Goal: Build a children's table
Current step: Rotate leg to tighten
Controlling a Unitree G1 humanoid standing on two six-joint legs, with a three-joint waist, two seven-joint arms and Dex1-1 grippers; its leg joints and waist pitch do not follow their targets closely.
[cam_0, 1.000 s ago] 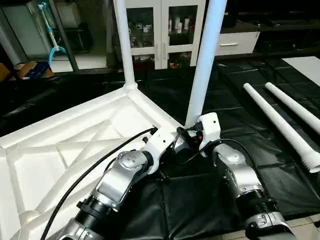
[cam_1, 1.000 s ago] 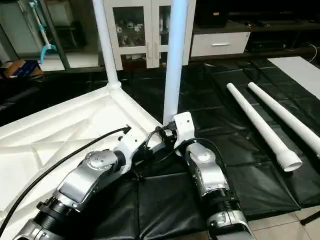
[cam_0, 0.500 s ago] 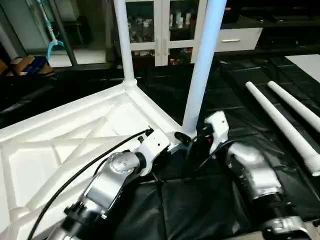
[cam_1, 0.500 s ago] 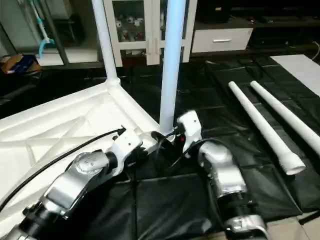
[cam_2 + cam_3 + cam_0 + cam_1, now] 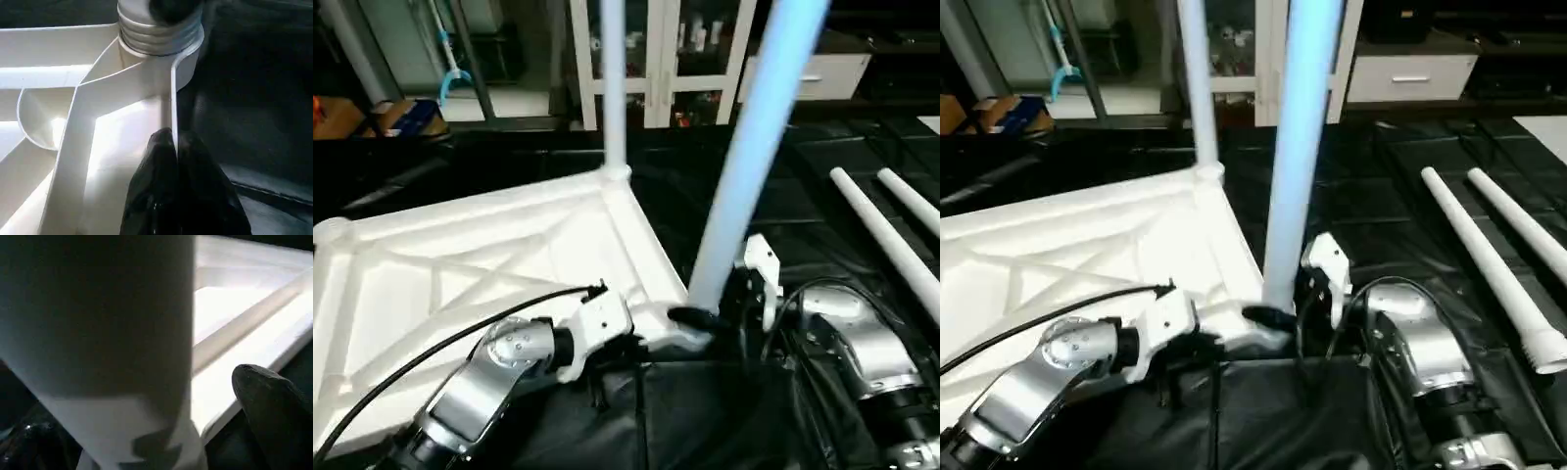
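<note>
- Two legs stand upright in your upturned table top (image 5: 460, 264).
- Your left gripper (image 5: 173, 142), fingers pressed together, pinches the top's rim.
- Your right gripper (image 5: 729, 294) sits spread beside the near leg (image 5: 744, 176).

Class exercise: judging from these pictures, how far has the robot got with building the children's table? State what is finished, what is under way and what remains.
Done: the far leg stands in its corner of the upturned table top. Under way: the near leg stands in its socket, threads visible, right gripper open around it, left gripper shut, pinching the top's rim. Left: two loose legs lie on the black mat.
</note>
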